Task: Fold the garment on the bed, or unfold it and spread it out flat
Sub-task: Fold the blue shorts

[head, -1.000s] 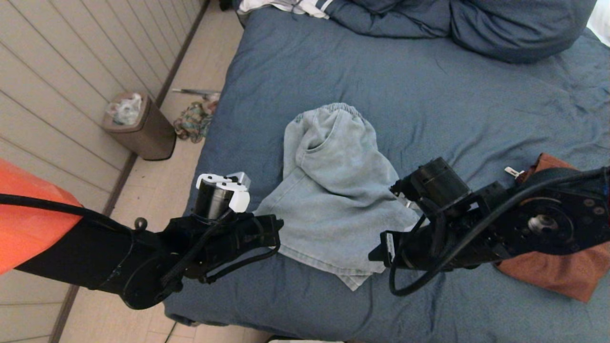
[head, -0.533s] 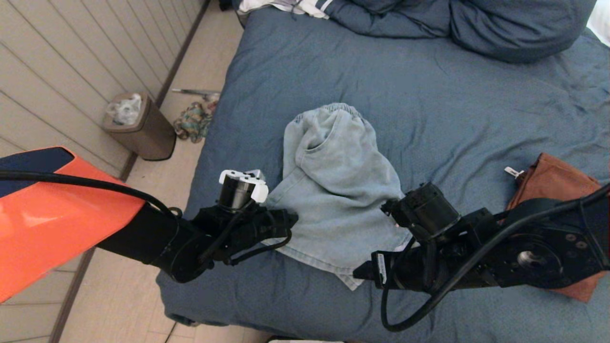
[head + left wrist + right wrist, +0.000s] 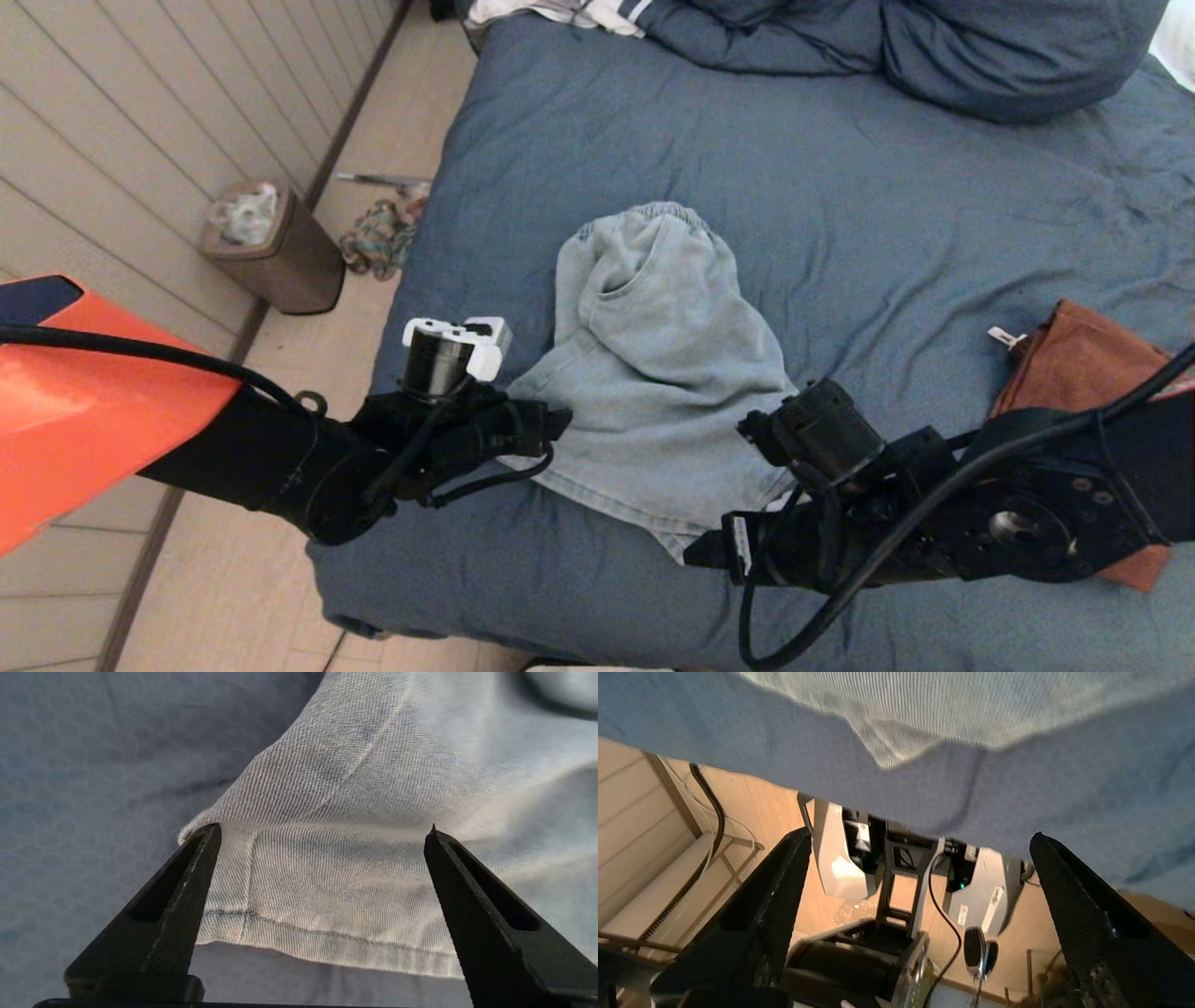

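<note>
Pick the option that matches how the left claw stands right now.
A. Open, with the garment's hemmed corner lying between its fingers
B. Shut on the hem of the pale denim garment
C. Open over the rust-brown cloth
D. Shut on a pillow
A: the left claw stands open, its two fingers spread apart with the hemmed corner of the pale denim garment lying free between them on the bed.
</note>
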Controlling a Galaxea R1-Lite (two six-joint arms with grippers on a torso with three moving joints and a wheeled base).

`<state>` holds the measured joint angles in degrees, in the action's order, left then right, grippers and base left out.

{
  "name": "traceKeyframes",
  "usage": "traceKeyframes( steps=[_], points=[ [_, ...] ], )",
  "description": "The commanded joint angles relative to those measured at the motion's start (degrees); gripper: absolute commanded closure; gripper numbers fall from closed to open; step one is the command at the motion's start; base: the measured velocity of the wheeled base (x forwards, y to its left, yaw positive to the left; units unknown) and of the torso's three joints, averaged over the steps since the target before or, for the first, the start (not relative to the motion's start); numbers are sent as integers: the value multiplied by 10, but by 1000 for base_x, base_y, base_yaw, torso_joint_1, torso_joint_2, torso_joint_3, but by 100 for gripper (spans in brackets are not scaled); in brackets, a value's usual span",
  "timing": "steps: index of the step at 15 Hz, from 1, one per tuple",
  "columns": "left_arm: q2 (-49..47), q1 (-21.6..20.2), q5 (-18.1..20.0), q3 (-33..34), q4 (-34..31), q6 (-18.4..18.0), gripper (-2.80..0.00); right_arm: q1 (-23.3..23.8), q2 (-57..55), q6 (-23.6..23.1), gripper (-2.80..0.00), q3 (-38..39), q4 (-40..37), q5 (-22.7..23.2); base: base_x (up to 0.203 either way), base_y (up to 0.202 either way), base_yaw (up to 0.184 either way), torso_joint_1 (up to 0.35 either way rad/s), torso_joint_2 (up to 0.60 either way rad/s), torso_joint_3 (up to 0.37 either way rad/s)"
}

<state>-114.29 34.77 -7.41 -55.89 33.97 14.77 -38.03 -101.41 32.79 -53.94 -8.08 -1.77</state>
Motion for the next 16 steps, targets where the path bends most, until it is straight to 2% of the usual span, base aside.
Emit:
traceKeyframes(
  steps=[1, 4, 8, 11, 12, 14, 16],
  points=[
    [13, -9, -1, 3, 3, 1, -280, -1, -21, 2, -280, 7, 30, -3, 0, 0, 0, 0, 0, 0],
    [16, -16, -7, 20, 7, 6, -280, -7, -39, 6, -280, 11, 56, -4, 0, 0, 0, 0, 0, 0],
    [-22, -33, -18, 22, 75, 8, -280, -9, -79, 9, -280, -3, 60, -8, 0, 0, 0, 0, 0, 0],
    [-30, -39, -18, 21, 87, 13, -280, -9, -99, 21, -280, -8, 87, -13, 0, 0, 0, 0, 0, 0],
    [-28, -39, -18, 22, 87, 16, -280, -9, -113, 26, -280, -10, 100, -29, 0, 0, 0, 0, 0, 0],
    [-30, -39, -18, 25, 87, 22, -280, -15, -132, 39, -280, -17, 134, -89, 0, 0, 0, 0, 0, 0],
    [-27, -39, -18, 26, 87, 22, -280, -19, -138, 62, -280, -26, 158, -107, 0, 0, 0, 0, 0, 0]
  ],
)
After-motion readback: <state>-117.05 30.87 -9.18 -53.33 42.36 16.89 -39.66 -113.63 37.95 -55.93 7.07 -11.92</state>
